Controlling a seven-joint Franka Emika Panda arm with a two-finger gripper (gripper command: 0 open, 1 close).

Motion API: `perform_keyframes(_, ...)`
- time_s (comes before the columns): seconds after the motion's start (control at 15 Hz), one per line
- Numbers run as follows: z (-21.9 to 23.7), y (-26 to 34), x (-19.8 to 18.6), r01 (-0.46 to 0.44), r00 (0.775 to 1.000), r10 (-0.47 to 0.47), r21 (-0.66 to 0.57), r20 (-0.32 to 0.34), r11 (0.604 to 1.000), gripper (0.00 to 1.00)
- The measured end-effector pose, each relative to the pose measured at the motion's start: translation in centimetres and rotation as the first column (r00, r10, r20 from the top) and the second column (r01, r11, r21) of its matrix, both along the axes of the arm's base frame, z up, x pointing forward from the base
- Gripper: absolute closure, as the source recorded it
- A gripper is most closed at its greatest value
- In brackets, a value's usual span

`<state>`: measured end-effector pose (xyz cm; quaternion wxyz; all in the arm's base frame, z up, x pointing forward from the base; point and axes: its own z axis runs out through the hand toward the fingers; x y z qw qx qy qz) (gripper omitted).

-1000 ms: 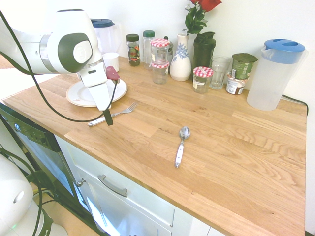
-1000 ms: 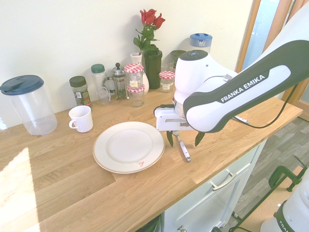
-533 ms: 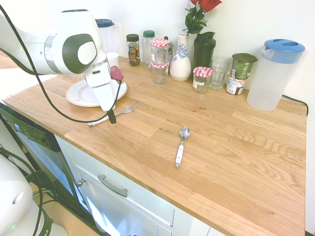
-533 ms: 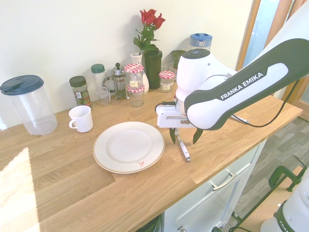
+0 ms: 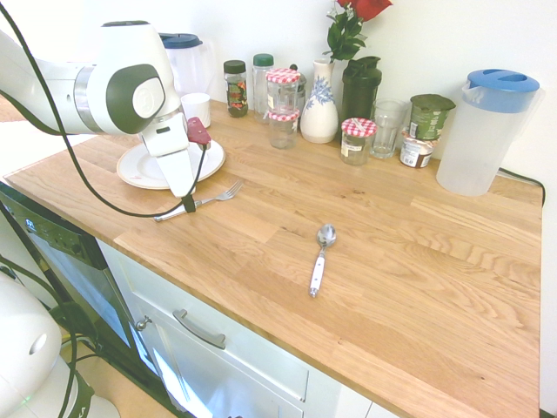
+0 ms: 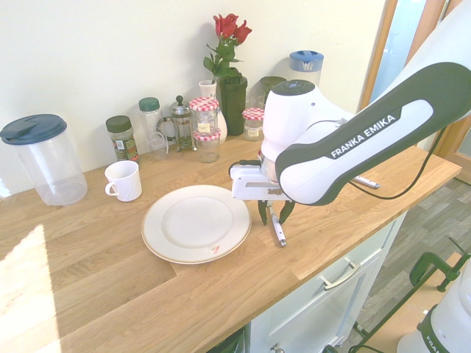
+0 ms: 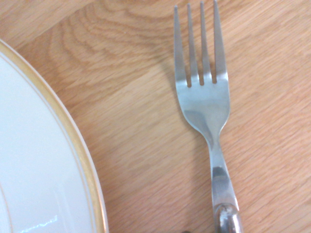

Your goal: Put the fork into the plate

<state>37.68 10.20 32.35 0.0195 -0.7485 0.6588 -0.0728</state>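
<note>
- The fork (image 5: 198, 203) is seen lying flat on the wooden counter (image 5: 392, 252), left of centre in the first exterior view, just beside the plate (image 6: 196, 223) and not on it.
- The gripper (image 6: 273, 217) is lowered over the handle, its fingers parted to either side; no grip is judged to be made yet.
- The grasping step appears to be in hand.
- Next, the fingers would need closing on the handle, then a lift and a carry over the plate.
</note>
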Motion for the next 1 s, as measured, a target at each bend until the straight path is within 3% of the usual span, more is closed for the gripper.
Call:
perform_keyframes(0.67, 0.3, -0.5, 0.2, 0.018, 1.0, -0.018, 0.006, 0.009, 1.0, 1.0)
perform_keyframes(1.0, 3.3, -2.5, 0.6, 0.023, 0.997, -0.023, -0.003, 0.074, 1.0, 1.0)
